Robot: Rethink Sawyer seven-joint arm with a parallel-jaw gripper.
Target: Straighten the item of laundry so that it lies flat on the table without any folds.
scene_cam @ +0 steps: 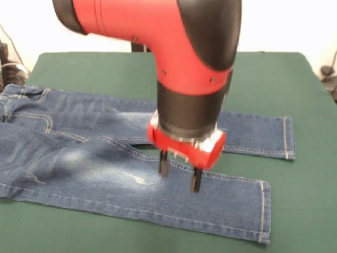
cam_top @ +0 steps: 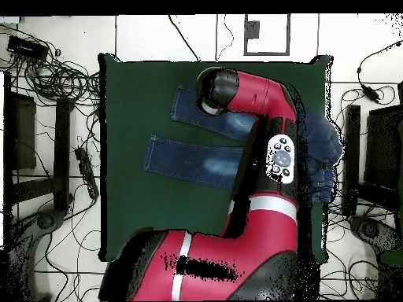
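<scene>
The blue denim jeans (scene_cam: pixel 79 158) lie spread on the dark green table (scene_cam: pixel 274 89), both legs pointing right, the waist at the left edge of the front view. The near leg shows pale faded patches. My gripper (scene_cam: pixel 180 174) hangs on the red and black arm over the near leg by the crotch gap. Its two black fingers are apart and hold nothing, with the tips a little above the denim. In the overhead view the arm hides the gripper and covers the middle of the jeans (cam_top: pixel 189 161); the legs point left there.
Cables and black stands (cam_top: pixel 55 118) lie on the floor around the table (cam_top: pixel 142 228). A black object and a cable (scene_cam: pixel 8 66) stand past the table's left edge in the front view. Bare green cloth surrounds the jeans on the right and near sides.
</scene>
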